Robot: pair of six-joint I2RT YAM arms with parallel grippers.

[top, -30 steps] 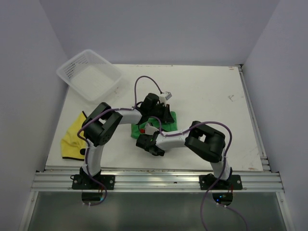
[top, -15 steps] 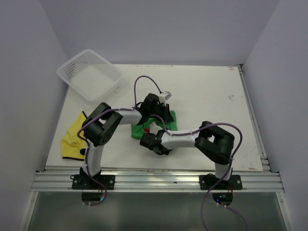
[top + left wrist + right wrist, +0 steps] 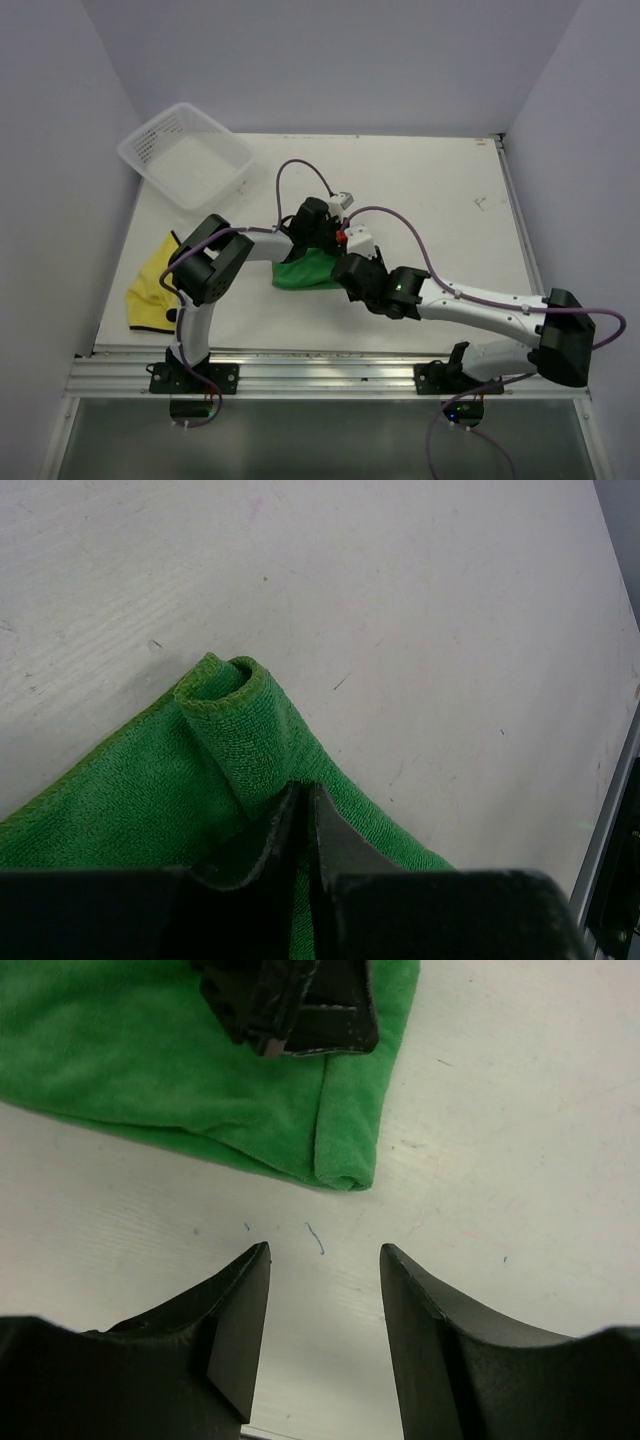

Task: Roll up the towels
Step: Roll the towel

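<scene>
So, your left gripper (image 3: pixel 305 798) pinches the green towel (image 3: pixel 120 800) at its fold; slide your open, empty right gripper (image 3: pixel 325 1260) onto the roll, upper middle.

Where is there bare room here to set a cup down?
Bare: the table's far strip from the basket to the right edge. Crowded: the middle, left arm and right arm over the green towel; yellow towel near left.

From above, the left arm (image 3: pixel 300 225) and right arm (image 3: pixel 385 285) cover the far and right edges of the green towel (image 3: pixel 303 272). In the left wrist view, the left claw (image 3: pixel 303 802) hides the towel's near part, and the left edge cuts it off.
</scene>
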